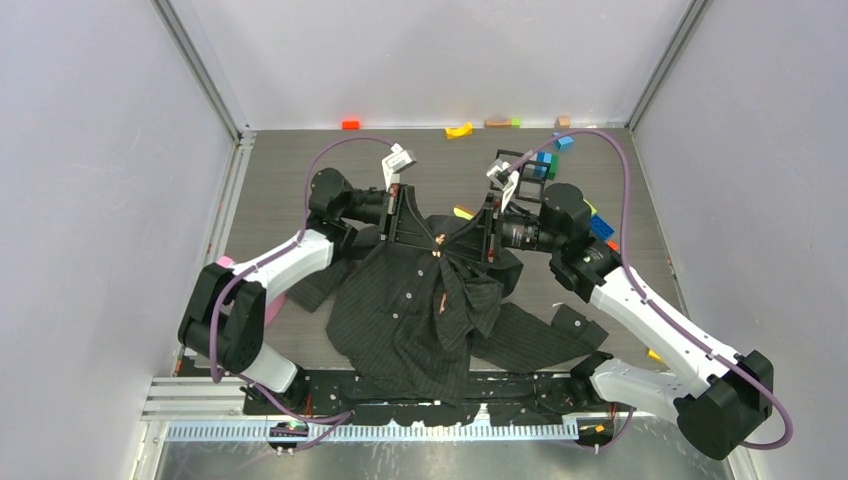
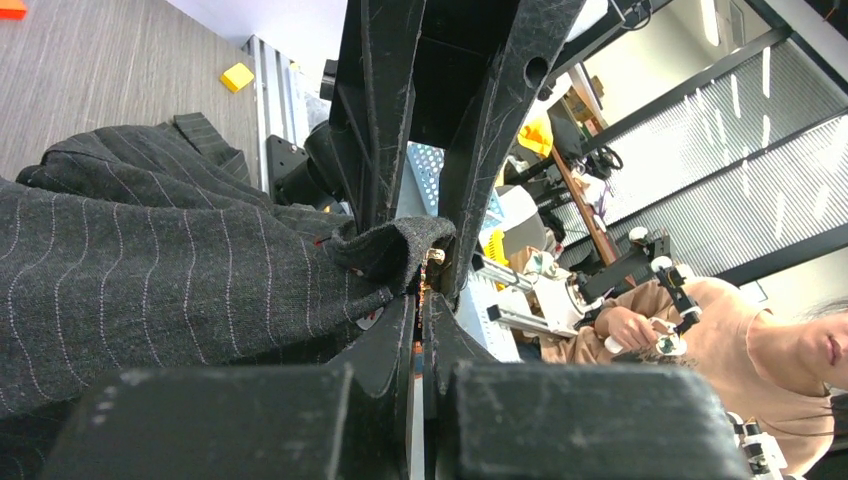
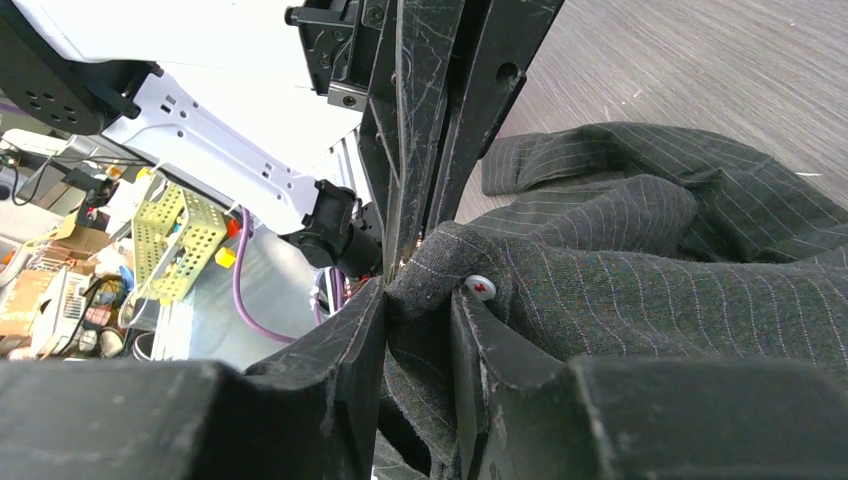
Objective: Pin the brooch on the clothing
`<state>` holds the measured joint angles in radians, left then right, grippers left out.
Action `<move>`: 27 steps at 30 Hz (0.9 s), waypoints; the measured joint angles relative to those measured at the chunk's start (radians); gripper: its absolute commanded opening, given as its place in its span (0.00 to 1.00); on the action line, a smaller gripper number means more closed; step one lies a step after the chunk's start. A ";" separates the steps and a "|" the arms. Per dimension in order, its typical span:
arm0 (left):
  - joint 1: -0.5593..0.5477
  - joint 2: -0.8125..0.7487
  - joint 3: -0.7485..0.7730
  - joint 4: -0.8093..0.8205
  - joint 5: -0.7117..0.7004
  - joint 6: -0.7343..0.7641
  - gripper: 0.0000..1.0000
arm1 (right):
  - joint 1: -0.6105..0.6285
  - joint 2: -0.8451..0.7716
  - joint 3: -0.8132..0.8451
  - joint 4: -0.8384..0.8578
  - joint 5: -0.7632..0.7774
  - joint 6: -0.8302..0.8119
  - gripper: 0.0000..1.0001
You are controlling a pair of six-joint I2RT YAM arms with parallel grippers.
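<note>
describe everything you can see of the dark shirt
The shirt is dark charcoal woven cloth with faint pale pinstripes and small white buttons, one button sewn with red thread. It lies crumpled on the grey table, sleeves splayed, lower edge toward the arm bases. Its upper part is lifted into a peak: the right gripper has a fold bunched between its fingers, and the shut left gripper presses against the same fold from the other side.

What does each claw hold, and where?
Left claw pinches a brooch at its tips; right claw straddles a shirt fold beside a button, grip unclear.
</note>
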<state>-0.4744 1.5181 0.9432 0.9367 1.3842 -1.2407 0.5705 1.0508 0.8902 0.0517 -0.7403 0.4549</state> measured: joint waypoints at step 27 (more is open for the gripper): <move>0.022 -0.104 0.000 -0.451 -0.082 0.388 0.00 | 0.003 0.041 0.023 -0.066 0.055 0.038 0.10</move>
<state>-0.4522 1.4139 0.9436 0.4862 1.3022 -0.8532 0.5739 1.0920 0.9134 -0.0143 -0.6849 0.4927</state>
